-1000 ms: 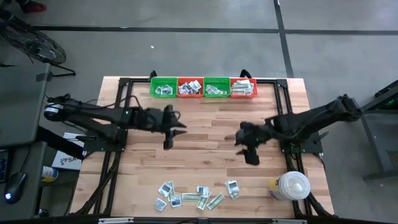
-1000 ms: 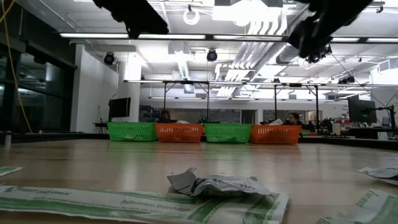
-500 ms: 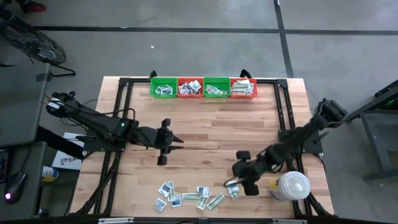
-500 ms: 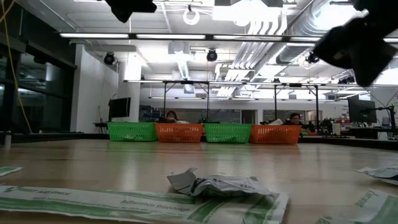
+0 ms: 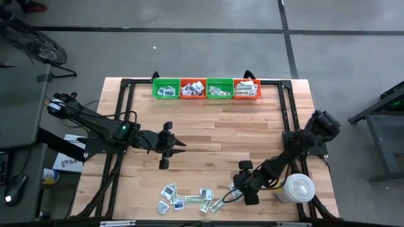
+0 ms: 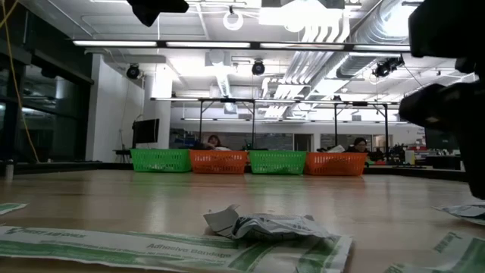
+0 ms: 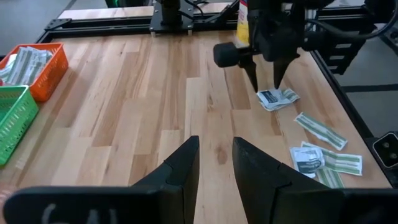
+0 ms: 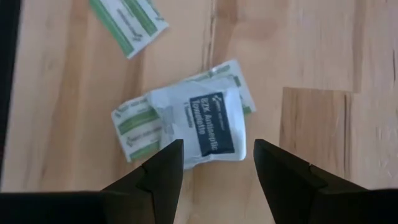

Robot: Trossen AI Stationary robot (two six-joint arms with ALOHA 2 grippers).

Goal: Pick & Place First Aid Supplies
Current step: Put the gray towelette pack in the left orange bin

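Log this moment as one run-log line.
right pincer: open, above white packet | left pincer: open, mid-table, empty | baskets: partly filled

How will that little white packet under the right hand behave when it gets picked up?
Probably very light and floppy: the white packet looks thin and crumpled, lying on a green-striped strip. That strip may shift or drag along. The open right hand hovers just above, so a flat pinch might slide off the wood.

Open-plan lab: exposed ceiling ducts point(image 6: 318, 53), workstations.
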